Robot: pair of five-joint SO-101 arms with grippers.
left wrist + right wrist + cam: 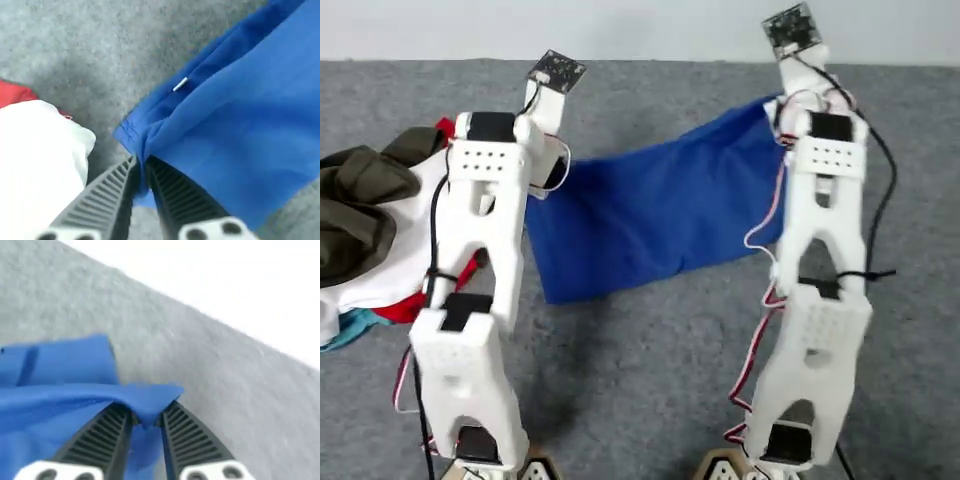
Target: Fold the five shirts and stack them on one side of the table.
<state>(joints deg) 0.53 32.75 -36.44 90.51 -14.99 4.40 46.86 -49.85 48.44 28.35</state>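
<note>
Arms: left white plastic arm [470, 300] and right white plastic arm [815, 320] rise from the near table edge, side by side, both stretched away over the table
Table: grey felt-like table surface [640, 370], bare between the two arms on the near side
Pile: on the left side, touching the left arm; pale blue cloth scrap [345, 330] nearest, red cloth [405, 305] peeking out under a white cloth [380, 270], crumpled olive green garment [360, 200] on top
Task's thing: blue fabric shirt [660, 215] lies as a wide band between the two arms, left end nearer, right end farther; small white tag [180, 84] near its stitched hem
Left gripper [141, 172]: at the shirt's left end, just beside the white cloth; dark ribbed fingers [117, 182] pressed together, pinching the blue edge
Right gripper [146, 415]: at the shirt's far right corner; ribbed fingers [182, 432] nipping a raised fold of blue cloth, which bunches between them
Far edge: white wall strip [620, 25] beyond the table
</note>
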